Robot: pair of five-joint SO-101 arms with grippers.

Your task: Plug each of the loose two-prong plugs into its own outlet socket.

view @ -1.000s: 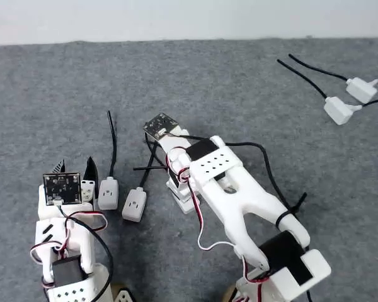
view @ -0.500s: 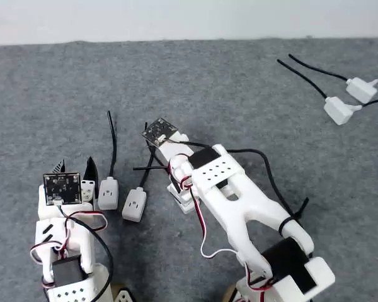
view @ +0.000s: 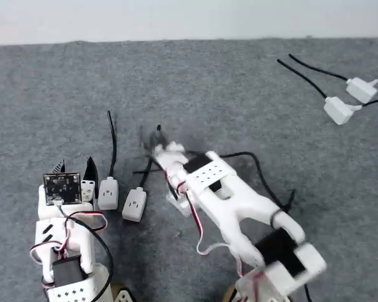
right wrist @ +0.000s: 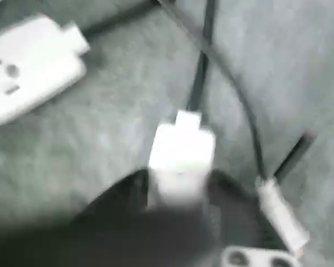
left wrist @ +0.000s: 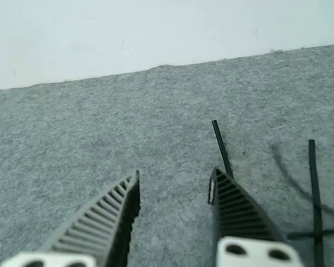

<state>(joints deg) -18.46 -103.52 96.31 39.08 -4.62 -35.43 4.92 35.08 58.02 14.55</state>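
Two white outlet sockets lie on the grey felt, each with a black cord. My left gripper sits just left of them, open and holding nothing; in the left wrist view its fingers spread over bare felt around the left gripper's gap. My right gripper is opening around a white plug whose black cord leads away. A socket lies close beside it. In the high view the right gripper points down just right of the sockets, under its arm. Two more white plugs lie far right.
Loose black cords run over the felt between the arms, and one cord end lies just ahead of the left gripper. The right arm's own cable loops beside it. The felt's far edge meets a white wall.
The right arm has swung and shifted a little toward the near left, its wrist blurred in motion. The left arm, the sockets and the far plugs have stayed put.
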